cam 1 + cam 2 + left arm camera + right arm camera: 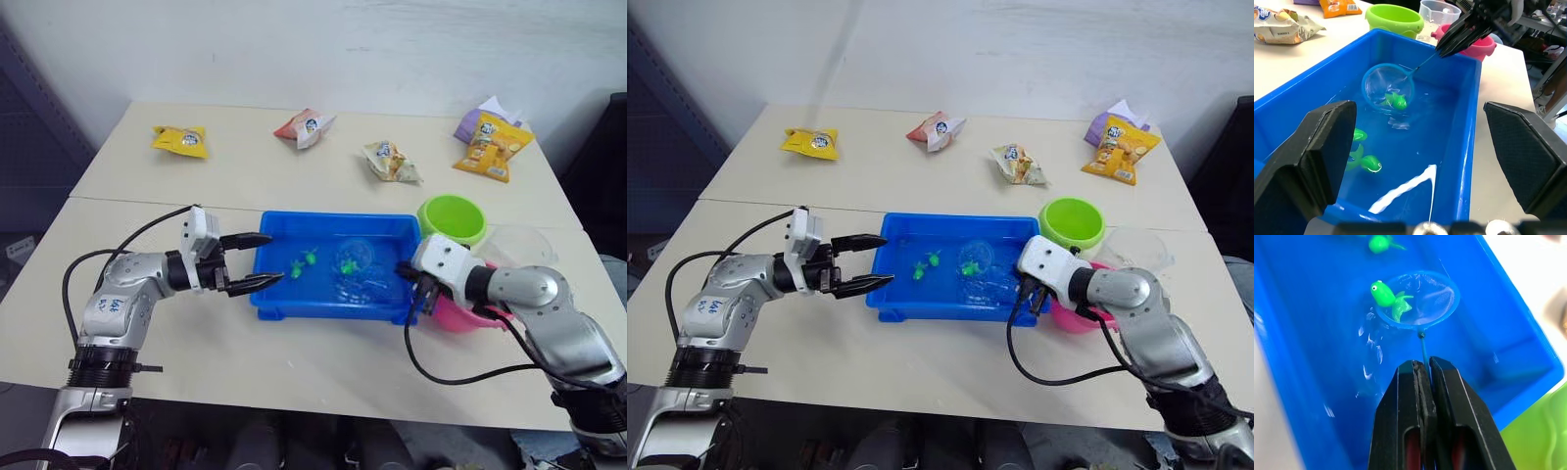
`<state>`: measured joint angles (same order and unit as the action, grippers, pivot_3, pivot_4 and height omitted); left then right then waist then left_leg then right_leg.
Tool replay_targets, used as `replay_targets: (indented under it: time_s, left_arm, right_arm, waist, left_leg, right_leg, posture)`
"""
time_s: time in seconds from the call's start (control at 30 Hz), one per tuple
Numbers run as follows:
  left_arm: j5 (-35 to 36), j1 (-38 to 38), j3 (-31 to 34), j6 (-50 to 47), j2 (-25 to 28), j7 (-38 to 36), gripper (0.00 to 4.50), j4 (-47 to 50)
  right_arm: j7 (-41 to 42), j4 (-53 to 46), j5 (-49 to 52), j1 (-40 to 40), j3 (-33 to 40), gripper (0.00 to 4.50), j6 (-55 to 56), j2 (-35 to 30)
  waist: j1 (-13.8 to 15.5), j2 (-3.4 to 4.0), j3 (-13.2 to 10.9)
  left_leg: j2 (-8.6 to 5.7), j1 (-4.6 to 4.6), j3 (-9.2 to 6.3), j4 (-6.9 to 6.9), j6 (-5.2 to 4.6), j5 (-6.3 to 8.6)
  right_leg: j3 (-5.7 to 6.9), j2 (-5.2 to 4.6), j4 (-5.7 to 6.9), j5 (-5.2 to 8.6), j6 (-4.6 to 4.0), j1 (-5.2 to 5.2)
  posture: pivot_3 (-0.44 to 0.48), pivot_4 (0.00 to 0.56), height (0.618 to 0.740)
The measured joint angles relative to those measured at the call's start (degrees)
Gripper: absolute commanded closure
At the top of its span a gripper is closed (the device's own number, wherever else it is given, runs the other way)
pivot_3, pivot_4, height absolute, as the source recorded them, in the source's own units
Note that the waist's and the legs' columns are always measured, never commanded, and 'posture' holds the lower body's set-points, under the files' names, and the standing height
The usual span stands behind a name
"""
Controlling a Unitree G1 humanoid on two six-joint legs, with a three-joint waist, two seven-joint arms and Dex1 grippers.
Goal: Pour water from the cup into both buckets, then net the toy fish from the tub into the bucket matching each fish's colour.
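The blue tub (323,309) holds water and green toy fish (306,261). My right gripper (1422,363) is shut on the thin handle of the net (1445,308), whose blue hoop lies in the water near the tub's middle. One green fish (1387,296) rests across the hoop's rim, and two more (1370,164) float towards the tub's left end. My left gripper (274,258) is open and holds nothing, its fingers at the tub's left wall. The green bucket (452,217), the pink bucket (458,316) and the clear cup (517,245) stand right of the tub.
Snack packets lie along the back of the table: yellow (180,140), red and white (305,127), pale (390,162), orange (495,147). A black cable (460,377) loops over the table in front of the right arm.
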<state>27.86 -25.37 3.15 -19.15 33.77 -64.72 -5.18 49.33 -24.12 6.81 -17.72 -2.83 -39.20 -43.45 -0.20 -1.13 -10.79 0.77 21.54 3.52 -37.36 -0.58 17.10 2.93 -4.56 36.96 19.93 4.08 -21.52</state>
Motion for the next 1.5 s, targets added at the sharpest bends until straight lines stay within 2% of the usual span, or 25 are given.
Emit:
replay_targets:
  time_s: [0.17,0.37,0.67,0.77,0.97,1.13,1.23,1.4,1.5]
  left_arm:
    - [-0.15,-0.05,-0.07,0.59,0.00,-0.44,0.02,-0.23]
    - [-0.33,-0.34,-0.81,1.08,-0.44,-0.54,0.02,-0.37]
    - [1.20,-4.92,-0.81,-0.38,-4.68,1.11,0.02,-0.54]
    - [1.31,-6.67,-0.87,-0.78,-6.04,1.38,0.02,-0.59]
    - [1.29,-7.82,-1.26,-0.95,-7.55,1.43,0.02,-1.81]
    - [0.99,-8.46,-2.18,-0.84,-10.23,2.36,0.02,-3.06]
    - [0.75,-9.63,-2.65,-0.67,-11.16,2.70,0.02,-4.16]
    - [0.41,-9.74,-2.77,0.50,-11.16,2.44,0.02,-4.37]
    - [0.20,-9.73,-2.76,1.12,-11.20,2.46,0.02,-4.42]
  right_arm:
    - [0.66,-0.49,2.78,-0.03,2.83,4.50,-2.21,-3.17]
    - [-0.03,-0.60,8.65,0.14,7.65,4.50,-5.85,-1.60]
    - [-0.03,0.26,14.86,3.03,21.01,4.50,-4.81,-4.15]
    - [-0.12,4.53,13.95,4.12,24.38,4.50,-1.46,-7.49]
    - [-3.36,15.04,5.78,4.61,25.20,4.50,12.59,-11.24]
    - [-9.66,24.61,-9.03,4.84,18.19,4.50,35.14,-15.95]
    - [-17.12,31.45,-18.86,4.57,13.25,4.50,50.22,-16.91]
    - [-24.56,34.67,-27.07,4.57,10.13,4.50,60.64,-17.11]
    - [-30.13,34.81,-33.31,5.07,9.48,4.50,66.42,-19.36]
  waist:
    - [-0.01,0.00,0.00]
    - [-0.07,0.00,0.00]
    - [0.17,0.00,0.00]
    - [0.05,0.00,0.00]
    - [-0.03,0.01,0.00]
    - [0.01,0.00,0.00]
    - [-0.09,0.00,0.00]
    - [-0.15,0.01,0.00]
    - [-0.03,0.02,0.00]
  left_leg:
    - [0.00,0.00,0.01,0.06,0.00,0.00]
    - [0.00,-0.01,0.02,0.05,0.00,0.00]
    - [-0.03,0.03,0.02,0.04,-0.02,0.01]
    - [-0.03,0.02,0.06,0.04,-0.02,0.01]
    - [-0.03,-0.05,0.15,0.02,0.00,-0.02]
    - [-0.04,-0.04,0.18,0.01,0.03,-0.04]
    - [-0.04,-0.05,0.19,0.00,0.10,-0.08]
    - [-0.01,-0.05,0.19,0.00,0.18,-0.12]
    - [-0.02,-0.05,0.19,-0.02,0.18,-0.12]
  right_leg:
    - [0.00,0.01,-0.04,0.00,0.00,-0.01]
    - [-0.01,0.01,0.00,0.00,0.00,-0.01]
    - [0.01,0.01,-0.05,-0.01,0.02,0.00]
    - [-0.01,0.03,-0.04,-0.01,0.03,0.00]
    - [-0.08,0.05,0.04,-0.01,0.03,-0.01]
    - [-0.08,0.05,0.01,-0.01,0.03,-0.01]
    - [-0.08,0.07,0.03,-0.01,0.03,-0.02]
    - [-0.09,0.10,0.07,-0.01,0.03,-0.04]
    - [-0.09,0.09,0.07,-0.01,0.02,-0.03]
  posture:
    - [0.000,0.150,0.738]
    - [0.000,0.150,0.738]
    - [0.000,0.150,0.738]
    - [0.000,0.150,0.738]
    - [0.000,0.150,0.738]
    - [0.000,0.150,0.738]
    - [0.000,0.150,0.738]
    - [0.000,0.150,0.738]
    - [0.000,0.150,0.738]
